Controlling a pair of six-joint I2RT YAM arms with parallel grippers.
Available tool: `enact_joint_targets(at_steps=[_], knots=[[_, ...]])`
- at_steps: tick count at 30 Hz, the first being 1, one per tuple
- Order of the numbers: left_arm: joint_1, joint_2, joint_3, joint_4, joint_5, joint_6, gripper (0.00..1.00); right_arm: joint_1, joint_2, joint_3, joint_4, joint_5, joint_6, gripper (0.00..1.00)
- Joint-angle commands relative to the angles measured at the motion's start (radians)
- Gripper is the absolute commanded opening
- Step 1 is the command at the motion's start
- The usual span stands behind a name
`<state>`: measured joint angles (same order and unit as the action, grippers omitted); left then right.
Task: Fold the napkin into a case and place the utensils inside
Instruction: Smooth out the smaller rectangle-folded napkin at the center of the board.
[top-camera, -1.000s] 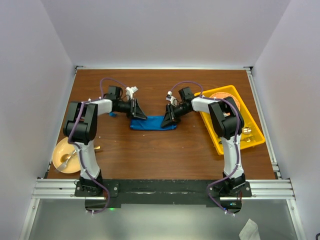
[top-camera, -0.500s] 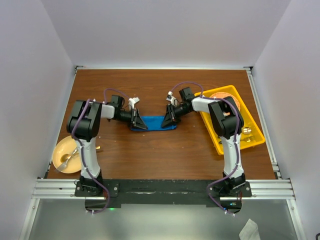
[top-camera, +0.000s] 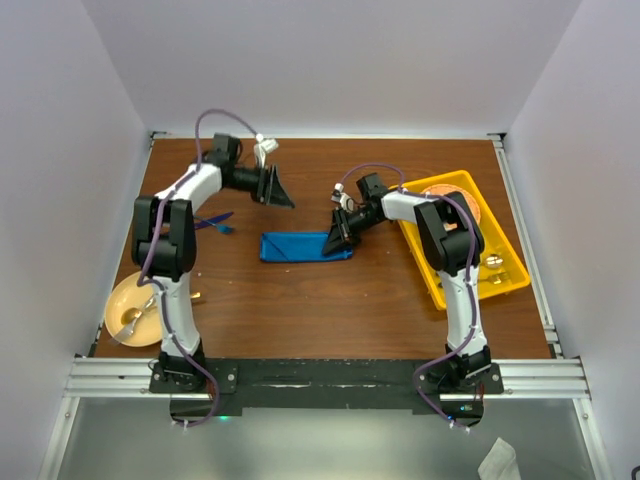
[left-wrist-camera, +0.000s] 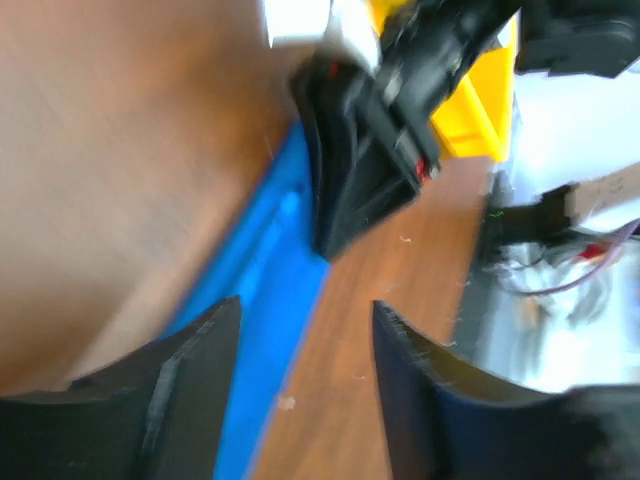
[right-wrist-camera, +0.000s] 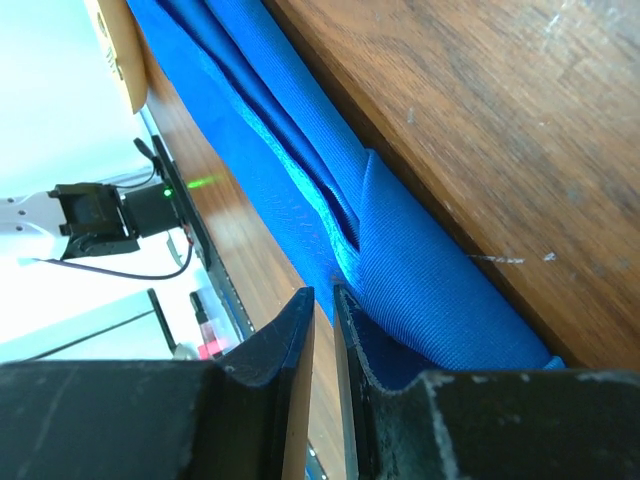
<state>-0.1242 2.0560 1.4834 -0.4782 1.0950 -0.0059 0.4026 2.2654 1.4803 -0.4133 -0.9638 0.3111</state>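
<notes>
Left pincer (top-camera: 280, 190) aloft, jaws apart; right pincer (top-camera: 333, 240) low, pinching napkin (top-camera: 295, 246).

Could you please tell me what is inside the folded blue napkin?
Nothing shows: the napkin lies flat, and its folded layers cover whatever is inside. The blue and purple utensils lie on the table to its left, outside it.

The left wrist view is blurred: we see the case (left-wrist-camera: 265, 290) only as a blue streak, and it runs off the bottom edge between the left fingers (left-wrist-camera: 190, 400). In the right wrist view it leaves the picture at the top left. There the right fingers (right-wrist-camera: 270, 370) cover its near end, and we cannot tell whether they pinch cloth. From above, the left arm (top-camera: 165, 245) hides part of the utensils (top-camera: 218, 220), but we can still make out a purple one and a blue one. It also hides part of the plate (top-camera: 118, 300) at the desk's near-left corner.
</notes>
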Motion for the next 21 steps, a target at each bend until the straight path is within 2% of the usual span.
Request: enact_joint_targets(at_steps=[1,7,10,21], knots=[[-0.003,0.163,0.317,-0.369,-0.055,0.404,0.62,0.002,0.069,0.006,-0.064,0.177,-0.089,0.2],[-0.051,0.239,0.411,-0.439,-0.096,0.541,0.61,0.002,0.071,0.028,-0.079,0.178,-0.105,0.2],[-0.061,0.266,0.399,-0.465,-0.09,0.573,0.55,0.001,0.072,0.041,-0.094,0.18,-0.124,0.2],[-0.094,0.309,0.328,-0.53,-0.11,0.644,0.49,0.004,0.072,0.049,-0.11,0.177,-0.138,0.2]])
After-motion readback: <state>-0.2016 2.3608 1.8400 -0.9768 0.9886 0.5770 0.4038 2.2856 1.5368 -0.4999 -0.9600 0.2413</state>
